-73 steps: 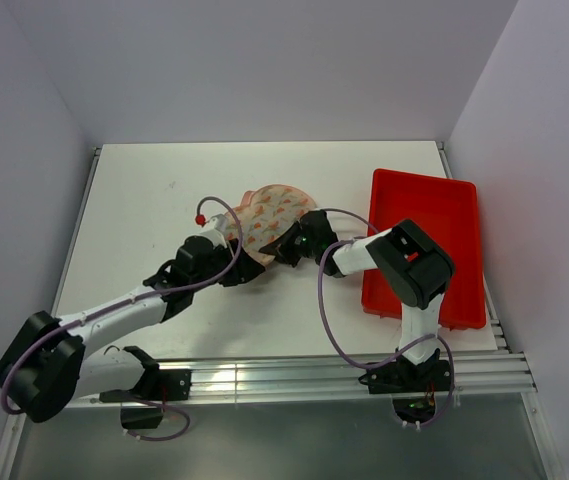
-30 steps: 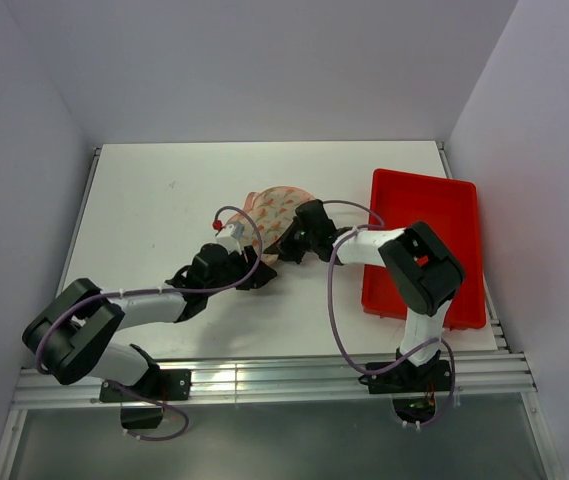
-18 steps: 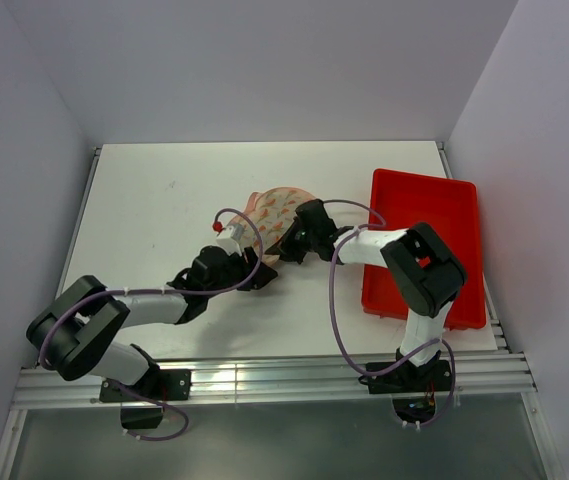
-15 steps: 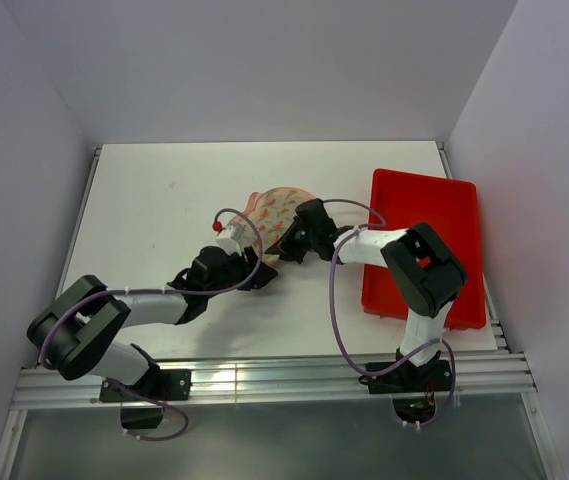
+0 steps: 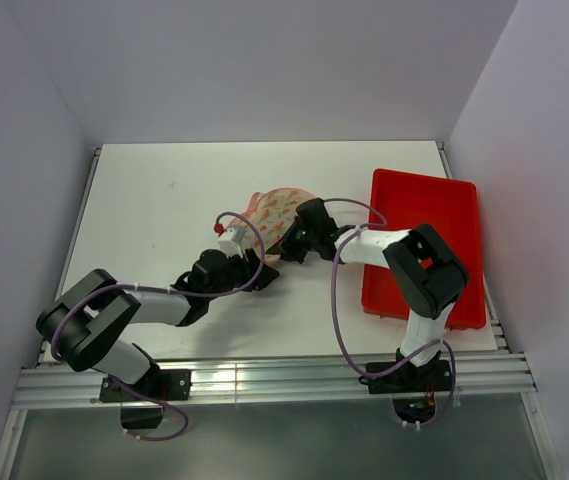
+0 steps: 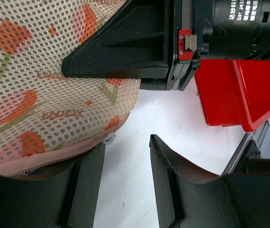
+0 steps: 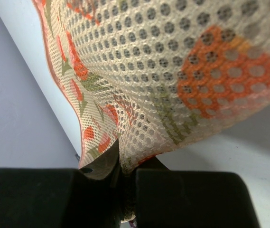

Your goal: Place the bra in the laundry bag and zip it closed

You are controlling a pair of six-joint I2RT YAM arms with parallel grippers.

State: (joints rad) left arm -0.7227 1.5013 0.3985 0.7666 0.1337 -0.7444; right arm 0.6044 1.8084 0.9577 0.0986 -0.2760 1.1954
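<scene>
The right gripper (image 7: 124,167) is clenched on a fold of the laundry bag (image 7: 172,71), pinching its printed mesh wall at the side of the bag that faces the red tray (image 5: 426,215). The left gripper (image 6: 125,142) is released: its jaws stand apart over bare table at the bag's near edge, with nothing between them. One fingertip lies against the pink zipper rim (image 6: 54,154), and the small white zipper pull (image 6: 108,138) sits just past that fingertip.

The bra shows in no view. The bag lies as a single closed dome, so I judge the bra is already inside it and the step in hand is the zipping. How much of the rim is zipped cannot be told.

The next move calls for the left gripper to shift slightly towards the bag and close on that small pull. It should then draw the pull along the rim while the right gripper holds the fabric taut. The pull is tiny and lies flat against the rim, so a near miss would catch mesh instead.

Room is tight at the bag's near, tray-facing corner, where both grippers crowd together. The tray sits near the bag on that side. The white table (image 5: 164,190) is bare to the bag's left and beyond it.
</scene>
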